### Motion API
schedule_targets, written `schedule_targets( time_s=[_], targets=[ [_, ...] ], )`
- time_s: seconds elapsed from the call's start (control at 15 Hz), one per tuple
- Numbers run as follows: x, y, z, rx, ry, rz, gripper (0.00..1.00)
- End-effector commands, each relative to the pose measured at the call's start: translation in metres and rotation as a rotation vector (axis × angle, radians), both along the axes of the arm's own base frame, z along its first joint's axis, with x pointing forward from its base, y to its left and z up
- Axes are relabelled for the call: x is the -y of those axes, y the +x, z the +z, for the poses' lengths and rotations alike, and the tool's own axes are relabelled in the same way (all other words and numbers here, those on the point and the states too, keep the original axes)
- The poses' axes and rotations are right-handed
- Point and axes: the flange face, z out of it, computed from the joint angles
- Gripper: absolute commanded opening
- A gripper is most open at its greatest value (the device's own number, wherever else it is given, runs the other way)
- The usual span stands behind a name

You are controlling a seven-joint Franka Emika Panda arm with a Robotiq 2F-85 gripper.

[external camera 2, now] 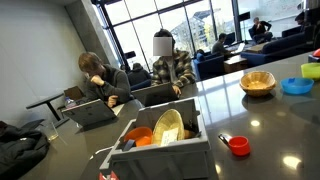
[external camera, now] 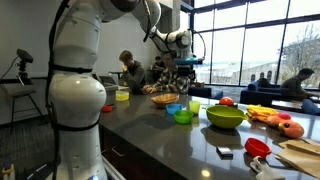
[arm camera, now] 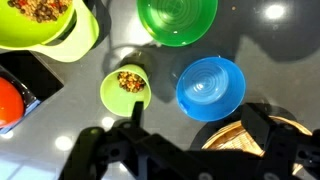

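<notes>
My gripper (arm camera: 197,118) is open and empty, hovering above a dark counter. Just beyond the fingers is a blue bowl (arm camera: 210,85), and a wicker basket (arm camera: 247,142) lies partly under the right finger. A small light-green cup holding nuts (arm camera: 127,88) is near the left finger. In an exterior view the gripper (external camera: 182,76) hangs above the wicker basket (external camera: 165,99) and the blue bowl (external camera: 175,108). The basket (external camera 2: 258,82) and blue bowl (external camera 2: 297,86) also show in an exterior view where the gripper is out of frame.
A green bowl (arm camera: 177,20), a lime bowl of food (arm camera: 45,20) and a red object (arm camera: 8,100) are nearby. The counter carries a large green bowl (external camera: 225,116), fruit (external camera: 285,125) and a red cup (external camera: 257,147). A grey plastic bin (external camera 2: 160,145) is near. People sit behind.
</notes>
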Motion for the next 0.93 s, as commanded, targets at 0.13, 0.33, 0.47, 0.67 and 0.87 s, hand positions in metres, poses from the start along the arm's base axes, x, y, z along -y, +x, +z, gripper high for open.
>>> schedule_targets(
  time_s=[0.13,0.33,0.47,0.67,0.87],
  targets=[
    [-0.008,0.01,-0.008,-0.037,0.013,-0.001,1.0],
    [-0.012,0.012,-0.018,-0.059,0.012,-0.001,1.0],
    [-0.012,0.014,-0.025,-0.067,0.011,-0.007,1.0],
    [-0.009,0.018,-0.039,-0.084,0.009,-0.023,1.0],
    [-0.004,0.021,-0.05,-0.089,0.012,-0.039,1.0]
  ],
)
